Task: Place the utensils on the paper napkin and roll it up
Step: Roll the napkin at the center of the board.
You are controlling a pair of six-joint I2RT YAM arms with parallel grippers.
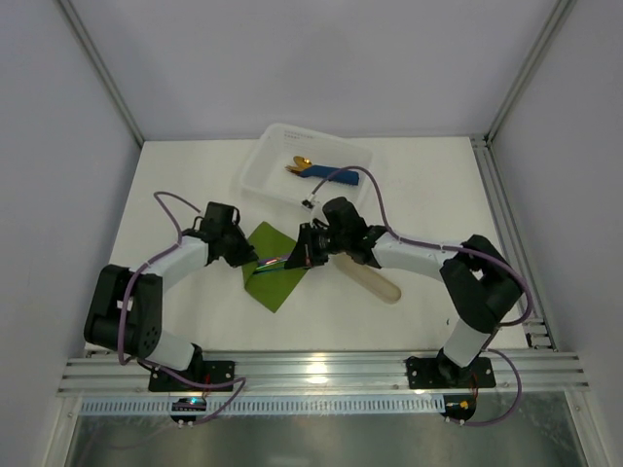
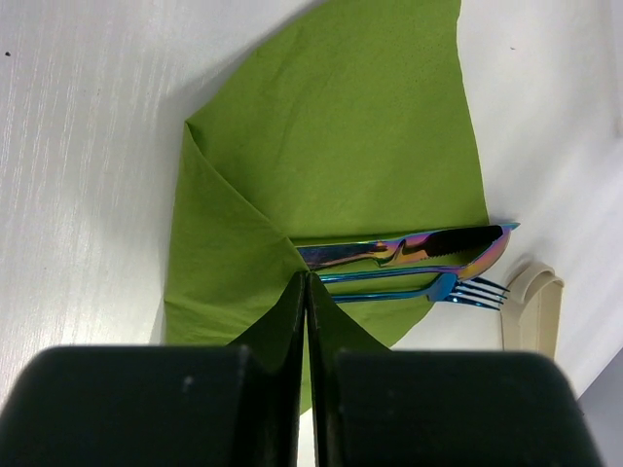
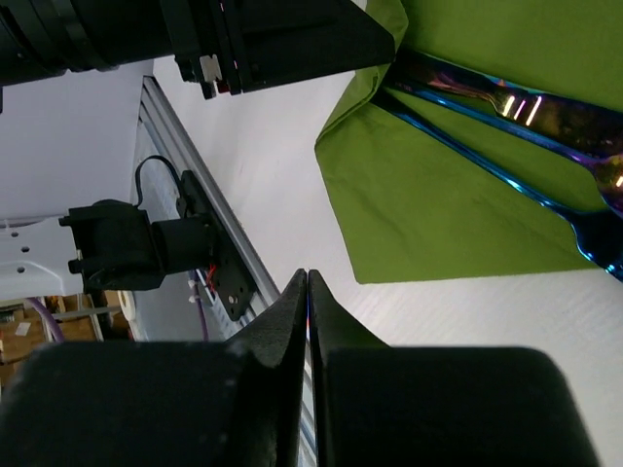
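Note:
The olive-green paper napkin [image 1: 275,277] lies on the white table between my two grippers. The iridescent utensils [image 2: 409,248], a knife, a spoon and a fork, lie side by side on it, heads sticking past its right edge. One napkin corner is folded over their handles. My left gripper [image 2: 307,279] is shut on that folded flap and holds it raised; in the top view it [image 1: 255,260] is at the napkin's left side. My right gripper [image 3: 308,277] is shut and empty, just off the napkin's [image 3: 438,214] edge; the utensils [image 3: 506,107] show beyond it.
A beige rounded oblong piece [image 1: 375,279] lies under the right arm, right of the napkin. A clear plastic bin [image 1: 268,156] at the back holds a blue rolled napkin with gold cutlery [image 1: 326,175]. Aluminium rails [image 1: 311,370] run along the near edge.

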